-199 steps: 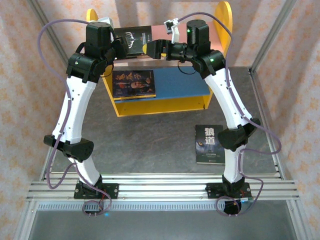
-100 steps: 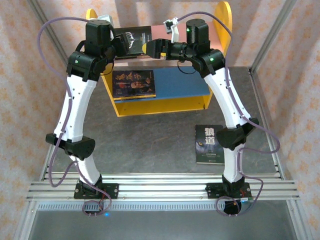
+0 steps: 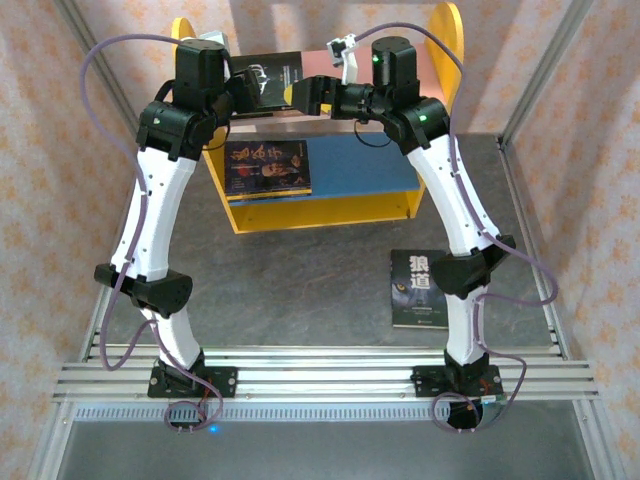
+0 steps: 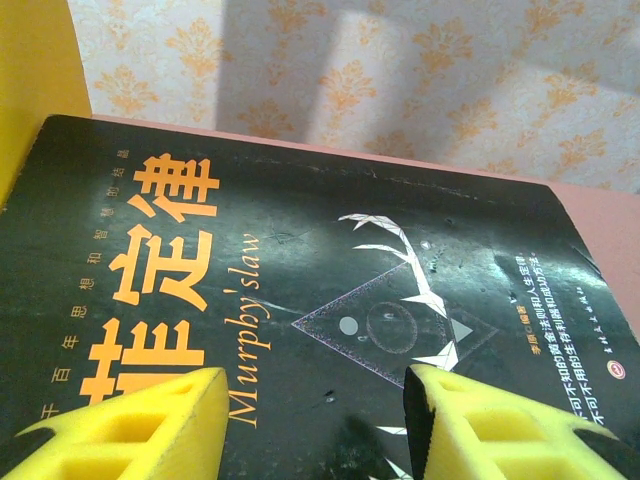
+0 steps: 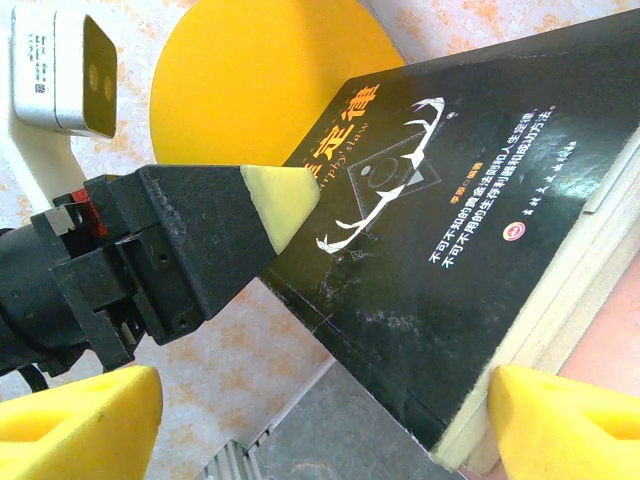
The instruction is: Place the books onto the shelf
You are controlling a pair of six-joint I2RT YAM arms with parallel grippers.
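A dark book (image 3: 275, 72) with orange characters lies flat on the pink upper board of the shelf (image 3: 360, 165). In the left wrist view its cover (image 4: 300, 270) lies just under my left gripper (image 4: 315, 400), whose yellow fingers stand apart and open above it. In the right wrist view one corner of the book (image 5: 470, 230) juts past the board's edge. My right gripper (image 5: 325, 420) stands wide open around that corner, its right finger close to the page edge. A second dark book (image 3: 266, 167) lies on the blue lower board. A third book (image 3: 420, 288) lies on the table.
The shelf's yellow round-topped side panels (image 3: 447, 40) stand on either side of both grippers. The left panel (image 4: 30, 80) is close beside the book. Patterned walls and metal frame posts enclose the table. Grey tabletop (image 3: 300, 280) lies in front of the shelf.
My left arm has shifted only slightly, keeping its gripper over the book on the upper board. The right arm and the books have barely moved.
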